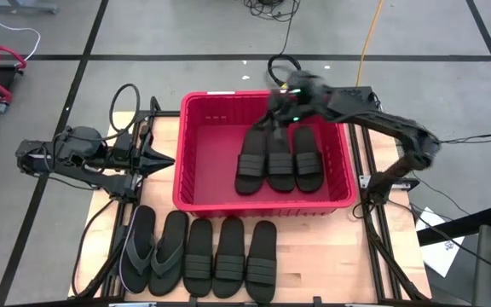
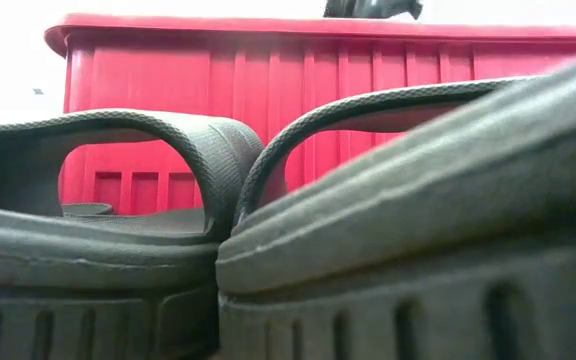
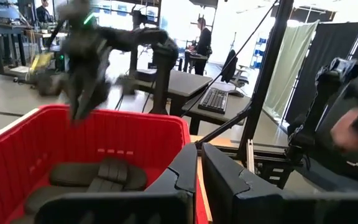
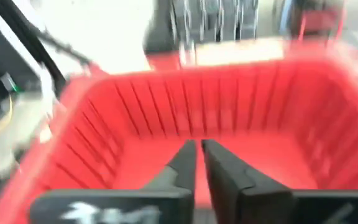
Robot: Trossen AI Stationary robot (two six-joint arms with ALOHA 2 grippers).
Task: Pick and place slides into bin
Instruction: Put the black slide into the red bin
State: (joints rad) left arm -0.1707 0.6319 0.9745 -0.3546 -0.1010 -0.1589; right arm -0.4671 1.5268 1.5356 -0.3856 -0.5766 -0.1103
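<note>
Three slides [image 1: 279, 160] lie side by side in the red bin [image 1: 203, 183] at centre frame, while three more [image 1: 201, 257] and two flip-flops wait in a row on the table [image 1: 314, 273] along the lower edge. The right gripper [image 1: 281, 109], fingers nearly together and holding nothing, hangs above the bin's upper rim, apparently between a release and the next pick; the left gripper [image 1: 162, 159], fingers narrow and empty, rests at the bin's left wall. The next move calls for reaching down-frame over the bin to the row.

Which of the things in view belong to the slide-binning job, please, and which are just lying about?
Job:
- red ribbed plastic bin
- three black strapped rubber slides inside it
- three dark slides in a row on the table
- right gripper, shut, over the bin

Lying about:
- white paper sheet
- yellow floor cable
</note>
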